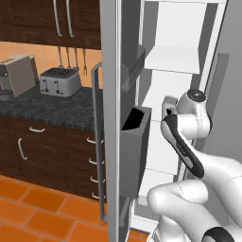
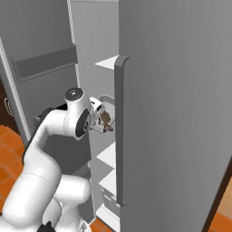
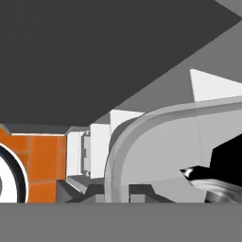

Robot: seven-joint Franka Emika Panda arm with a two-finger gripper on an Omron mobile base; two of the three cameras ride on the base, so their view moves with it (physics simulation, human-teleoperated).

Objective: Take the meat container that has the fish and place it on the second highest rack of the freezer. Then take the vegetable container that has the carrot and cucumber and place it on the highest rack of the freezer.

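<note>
Two fingers (image 2: 107, 121) clamped on the meat container (image 2: 105, 100) inside the freezer (image 2: 172, 90); fish (image 3: 215, 182) visible in hand view, toaster (image 1: 60, 81) on counter (image 1: 56, 108) in left view.

On my left base camera I see a silver toaster (image 1: 60, 81) with 4 slots on a dark speckled counter (image 1: 56, 109). A boxy grey appliance (image 1: 16, 74) stands near it at the frame's left edge. Utensils (image 1: 71, 57) hang on the orange wall behind. Dark wood cabinets (image 1: 42, 151) with curved silver handles sit under the counter, and 2 long handles (image 1: 63, 18) show on the upper cabinet. The floor (image 1: 33, 212) is orange tile.
</note>
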